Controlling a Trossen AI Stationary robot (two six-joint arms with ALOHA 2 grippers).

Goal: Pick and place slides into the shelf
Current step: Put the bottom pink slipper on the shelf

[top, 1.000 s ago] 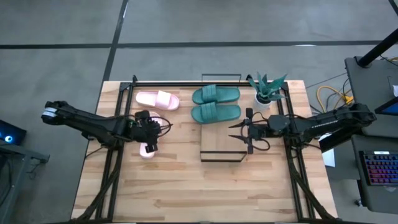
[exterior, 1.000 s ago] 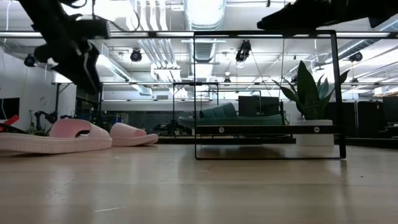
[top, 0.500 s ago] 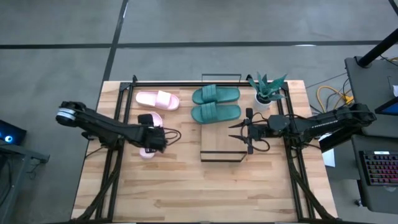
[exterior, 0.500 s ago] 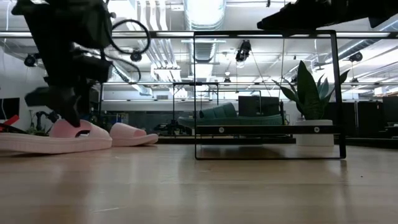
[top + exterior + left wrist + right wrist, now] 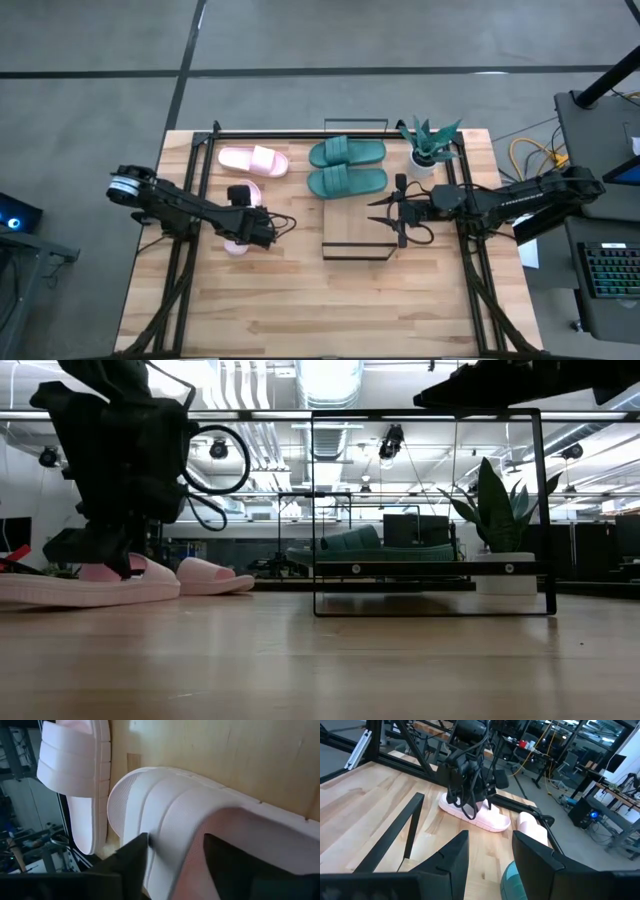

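The near pink slide (image 5: 237, 243) lies flat on the tabletop (image 5: 300, 300), left of the shelf (image 5: 356, 232), and my left claw (image 5: 247, 226) is down on it. My wrist view shows why I sit so low: the two fingers (image 5: 131, 857) stand apart on either side of the wide strap (image 5: 170, 805), one outside it and one toward the foot opening, so the strap is the handle I mean to pinch. They are not yet pressed together on the foam, as far as I can judge. The far pink slide (image 5: 253, 160) rests just beside the near one, toward the back edge. The two teal slides (image 5: 347, 167) lie side by side at the back end of the shelf; from above I cannot tell whether they rest on its plank or on the tabletop behind it.

My right claw (image 5: 392, 211) hangs at the shelf's right edge, fingers spread, clear of everything; I read that as waiting out of the left arm's way. A potted plant (image 5: 428, 145) stands behind it, near the tabletop's back right corner.

Against a second ago, my left arm has swung in and dropped. Then the claw hung above the slide, well off the wood in the low view; half a second ago it was lower, and now its dark bulk (image 5: 125, 455) sits right on the slide (image 5: 85, 585). None of the four slides has shifted, and the right arm has not moved.
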